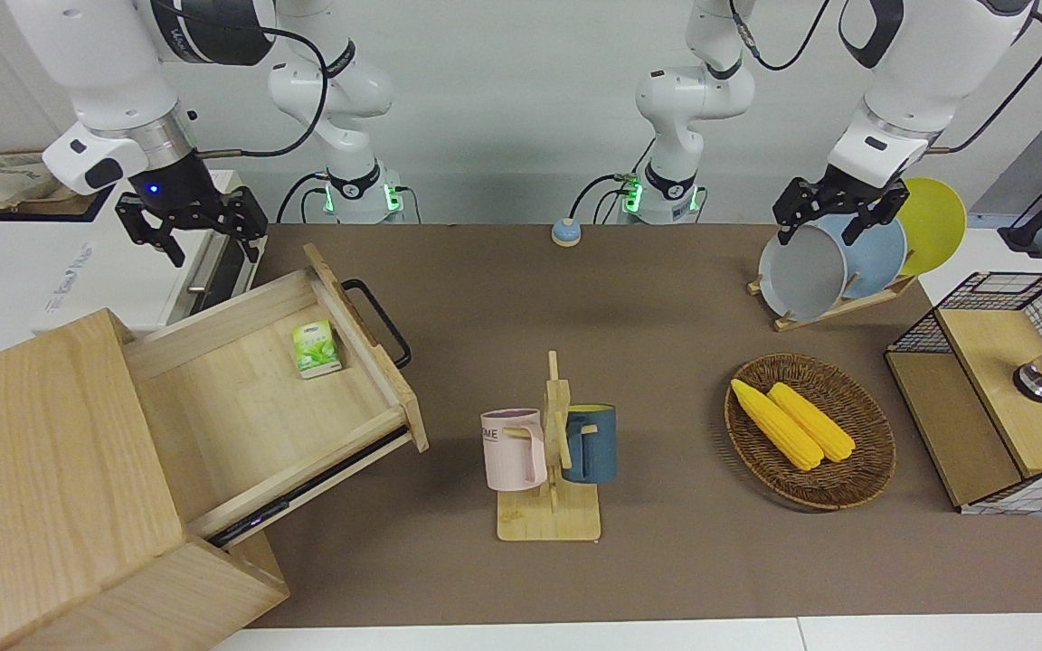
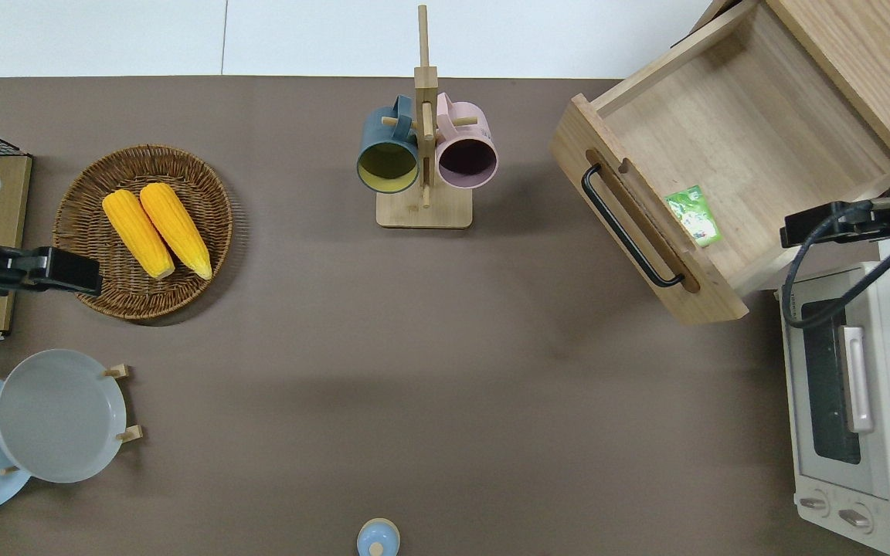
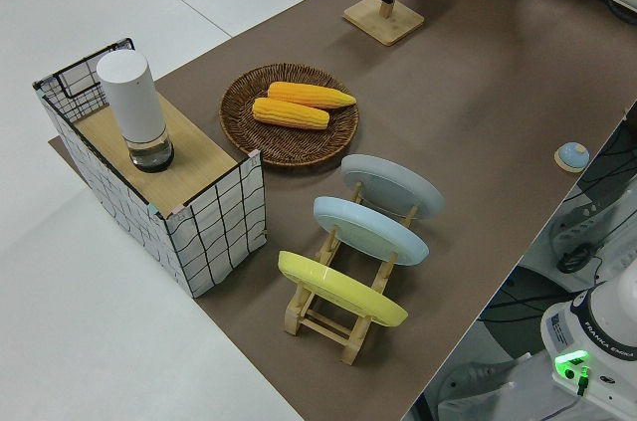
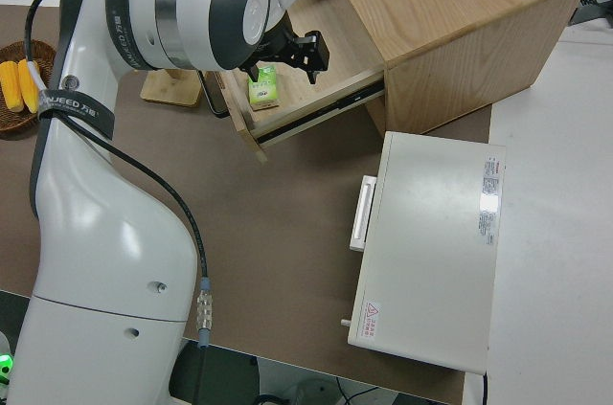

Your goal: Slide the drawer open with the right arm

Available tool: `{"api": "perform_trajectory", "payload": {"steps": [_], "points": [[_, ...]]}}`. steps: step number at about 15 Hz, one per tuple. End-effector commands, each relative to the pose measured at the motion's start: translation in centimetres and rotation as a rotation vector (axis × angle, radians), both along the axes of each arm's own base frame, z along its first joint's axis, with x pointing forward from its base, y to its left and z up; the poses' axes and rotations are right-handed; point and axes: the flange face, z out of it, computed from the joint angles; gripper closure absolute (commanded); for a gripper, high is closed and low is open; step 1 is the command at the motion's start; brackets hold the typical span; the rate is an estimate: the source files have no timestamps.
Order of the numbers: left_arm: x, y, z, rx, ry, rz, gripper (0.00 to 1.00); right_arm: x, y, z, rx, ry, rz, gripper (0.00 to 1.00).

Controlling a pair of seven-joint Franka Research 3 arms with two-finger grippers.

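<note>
The pale-wood drawer (image 1: 241, 407) stands pulled far out of its box cabinet (image 1: 42, 470), with its black bar handle (image 1: 381, 321) toward the table's middle. It also shows in the overhead view (image 2: 731, 147) and the right side view (image 4: 287, 123). A small green packet (image 1: 316, 348) lies inside it by the front panel. My right gripper (image 1: 204, 237), with the blue wrist light, is open and empty, up in the air. In the overhead view it (image 2: 804, 230) is over the drawer's side wall next to the toaster oven, apart from the handle (image 2: 630, 228). My left gripper (image 1: 833, 226) is parked and open.
A white toaster oven (image 2: 862, 401) stands beside the drawer, nearer to the robots. A mug rack (image 1: 550, 452) with two mugs is mid-table. A wicker basket (image 1: 810, 479) of corn, a plate rack (image 1: 838, 262) and a wire-mesh shelf (image 1: 1000, 389) are toward the left arm's end.
</note>
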Motion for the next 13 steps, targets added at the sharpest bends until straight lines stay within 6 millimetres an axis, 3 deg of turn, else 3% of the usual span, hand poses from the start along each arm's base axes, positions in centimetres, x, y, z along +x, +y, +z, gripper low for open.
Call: {"api": "perform_trajectory", "payload": {"steps": [1, 7, 13], "points": [[0.2, 0.1, 0.4, 0.016, 0.005, -0.01, 0.01, 0.0, -0.2, -0.2, -0.011, -0.015, -0.021, 0.013], [0.2, 0.1, 0.3, 0.016, 0.006, -0.01, 0.01, -0.1, -0.1, -0.3, -0.011, -0.001, -0.022, 0.013], [0.2, 0.1, 0.4, 0.016, 0.005, -0.01, 0.01, -0.7, 1.2, 0.3, -0.013, 0.005, -0.009, 0.013]]}}
